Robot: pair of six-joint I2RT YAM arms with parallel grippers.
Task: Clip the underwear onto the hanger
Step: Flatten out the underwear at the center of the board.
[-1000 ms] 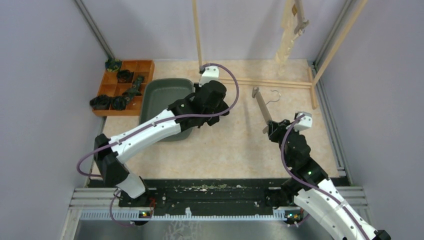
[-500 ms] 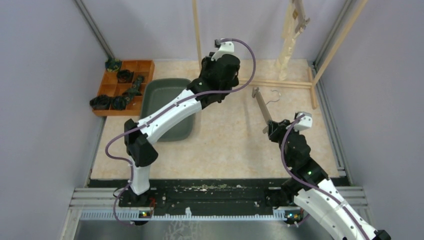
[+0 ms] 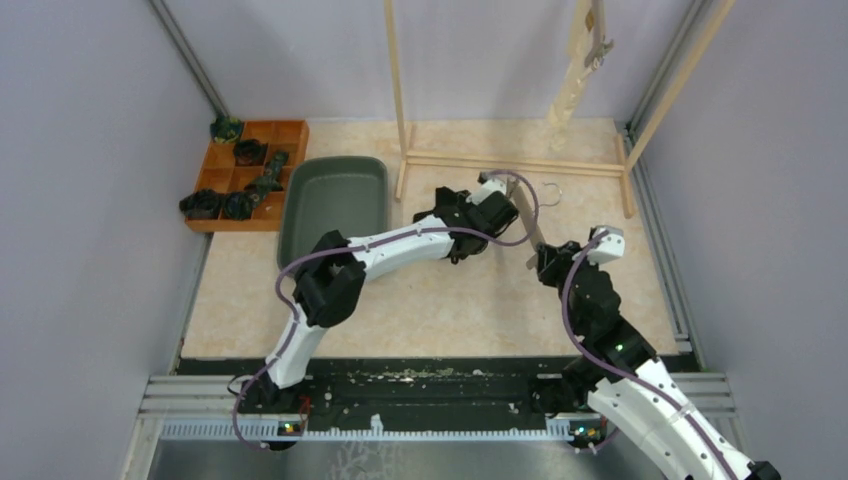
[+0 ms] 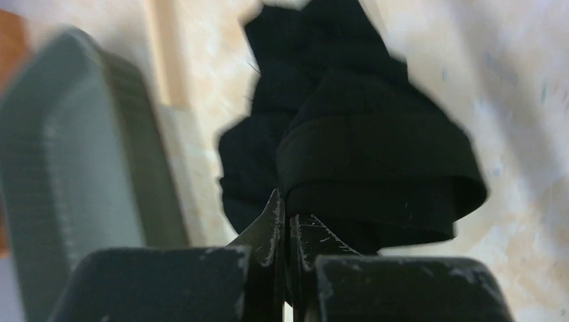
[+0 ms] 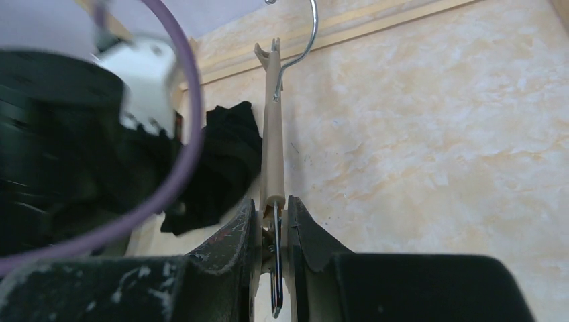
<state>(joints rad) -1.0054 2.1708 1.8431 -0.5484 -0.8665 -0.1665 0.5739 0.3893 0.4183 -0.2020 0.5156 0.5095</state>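
My left gripper (image 4: 287, 216) is shut on the black underwear (image 4: 376, 154), which hangs bunched from its jaws just above the table. In the top view the left gripper (image 3: 478, 222) sits just left of the wooden clip hanger (image 3: 525, 215). My right gripper (image 5: 272, 216) is shut on the hanger's near clip end (image 5: 272, 201); the bar (image 5: 272, 134) and the wire hook (image 5: 305, 37) point away from it. The black underwear also shows in the right wrist view (image 5: 225, 161), left of the bar. The cream-yellow underwear (image 3: 572, 75) hangs on the rack at the back right.
A dark green bin (image 3: 335, 205) lies left of centre, also in the left wrist view (image 4: 67, 168). An orange compartment tray (image 3: 245, 175) holding dark items is at the far left. The wooden rack's base rails (image 3: 510, 160) and posts (image 3: 395, 70) cross the back.
My left arm swung from over the green bin up toward the back, then right and down beside the hanger, carrying the black underwear. The right arm and hanger have not moved.
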